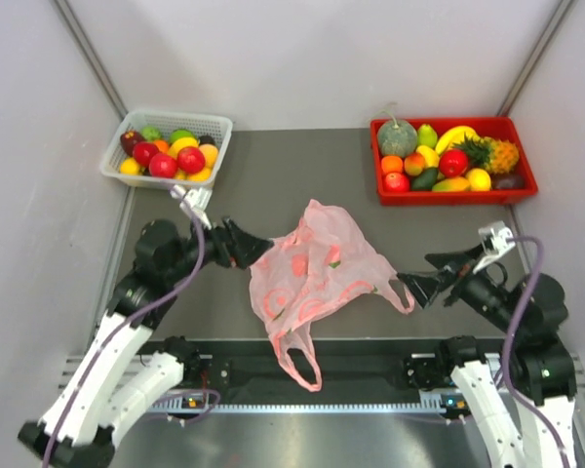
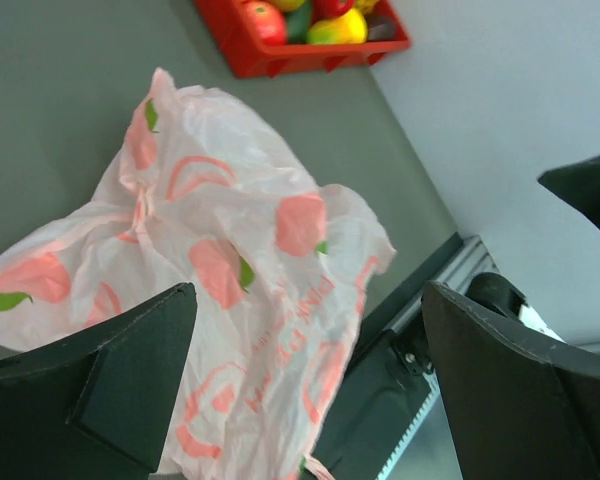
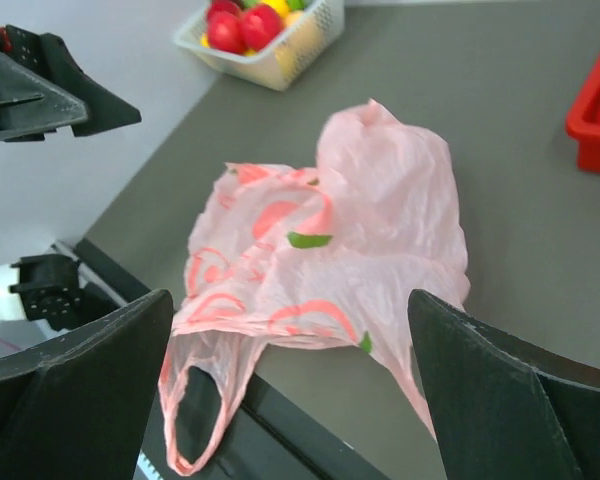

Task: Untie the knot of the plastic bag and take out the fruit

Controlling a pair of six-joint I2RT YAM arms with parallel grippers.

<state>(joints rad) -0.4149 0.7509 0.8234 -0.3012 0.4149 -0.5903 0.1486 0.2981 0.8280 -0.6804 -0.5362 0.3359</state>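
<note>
Far left, at the back of the grey counter [image 1: 273, 185], sits a white mesh basket [image 1: 214, 132] heaped w/ fruit [image 1: 163, 164]: red, orange, yellow and green pieces.

Nearer, the left gripper [image 1: 255, 250] points right, just beside the left edge of the plastic bag [image 1: 317, 268]. Its jaws stand wide apart; the wrist view shows only the bag's printed skin lying below the gap, nothing clamped.

The bag lies crumpled and fairly flat at mid-counter, pink and translucent w/ red and green marks. One handle loop [image 1: 283, 353] droops over the near counter edge onto the black rail [image 1: 370, 370]; a second handle strip [image 1: 398, 292] trails off to the right. The two are apart. Can't tell whether anything is inside.

Right of the bag, the right gripper [image 1: 417, 273] points left, near that trailing strip – touching or not, can't tell. Jaws likewise spread wide, gripping nothing; bag in plain sight between them in the wrist view.

Back right – a red tray [image 1: 515, 187] also packed w/ fruit, plus a grey-green melon [image 1: 397, 138] and a pineapple [image 1: 499, 154].
</note>
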